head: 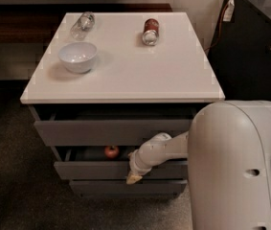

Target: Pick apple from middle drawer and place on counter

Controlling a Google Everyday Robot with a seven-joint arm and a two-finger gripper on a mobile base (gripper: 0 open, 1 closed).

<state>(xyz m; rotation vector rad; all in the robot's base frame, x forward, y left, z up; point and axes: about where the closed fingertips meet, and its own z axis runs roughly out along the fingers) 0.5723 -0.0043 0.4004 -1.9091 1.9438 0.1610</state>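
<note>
The small red apple (111, 151) lies inside the open middle drawer (92, 169), left of centre, partly under the top drawer's front. My gripper (134, 178) hangs at the end of the white arm, in front of the middle drawer's front, to the right of and below the apple and apart from it. The glossy white counter (125, 75) tops the grey cabinet.
On the counter stand a white bowl (78, 56), a lying clear bottle (82, 25) and a lying red-brown soda can (150, 31). The top drawer (111, 131) is pulled out a little. My big white arm housing (235, 171) fills the lower right. Dark furniture (254, 47) stands at right.
</note>
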